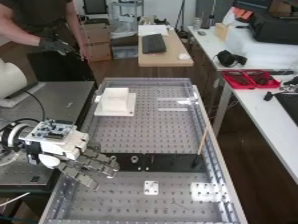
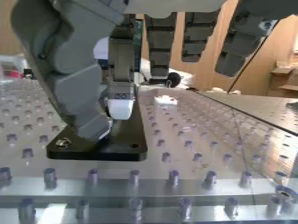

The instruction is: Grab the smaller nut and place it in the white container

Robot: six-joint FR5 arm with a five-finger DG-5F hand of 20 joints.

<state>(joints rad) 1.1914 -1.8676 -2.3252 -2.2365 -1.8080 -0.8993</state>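
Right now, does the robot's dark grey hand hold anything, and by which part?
Nothing is held: the dark grey hand is open, its fingers loosely extended near the long black plate.

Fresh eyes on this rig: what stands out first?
The dark grey hand, fingers extended over the perforated bench, at the high view's left. Next, the blocky white container near the bench's far end, and the black plate lying across the bench, beside the hand.
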